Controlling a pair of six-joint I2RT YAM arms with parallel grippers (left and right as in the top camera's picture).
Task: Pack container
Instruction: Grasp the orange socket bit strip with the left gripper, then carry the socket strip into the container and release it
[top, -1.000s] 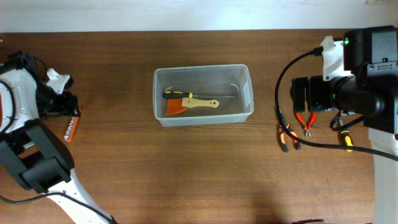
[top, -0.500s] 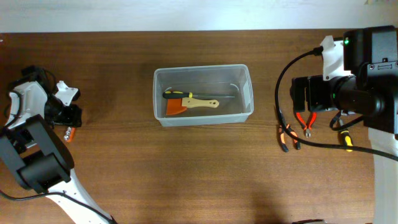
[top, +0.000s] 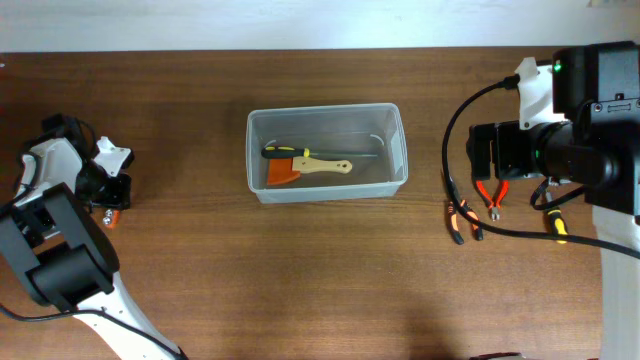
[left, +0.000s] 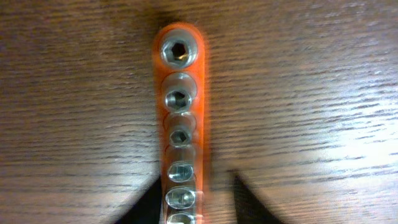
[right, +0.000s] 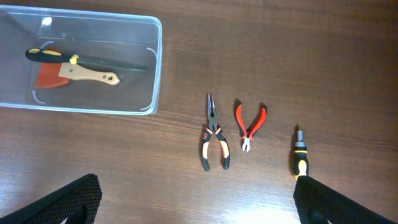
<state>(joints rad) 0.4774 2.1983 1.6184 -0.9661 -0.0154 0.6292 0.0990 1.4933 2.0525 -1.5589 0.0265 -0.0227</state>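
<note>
The clear container (top: 326, 108) stands mid-table and holds a black-and-yellow screwdriver (top: 285, 152) and a wooden-handled scraper (top: 312, 166); it also shows in the right wrist view (right: 155, 68). My left gripper (top: 104, 190) is low over an orange socket rail (left: 181, 106) at the far left. Its fingers (left: 196, 202) are open and straddle the rail's middle, with a gap on the right side. My right gripper (right: 198, 199) is open and empty, held above the table at the right.
Orange-handled long-nose pliers (right: 214, 140), small red cutters (right: 250, 124) and a yellow-and-black screwdriver (right: 301, 158) lie on the wood right of the container. A black cable loops over the table near the pliers (top: 462, 220).
My left gripper has shifted along the socket rail toward the near edge and now covers most of it in the overhead view. The right arm has not moved.
</note>
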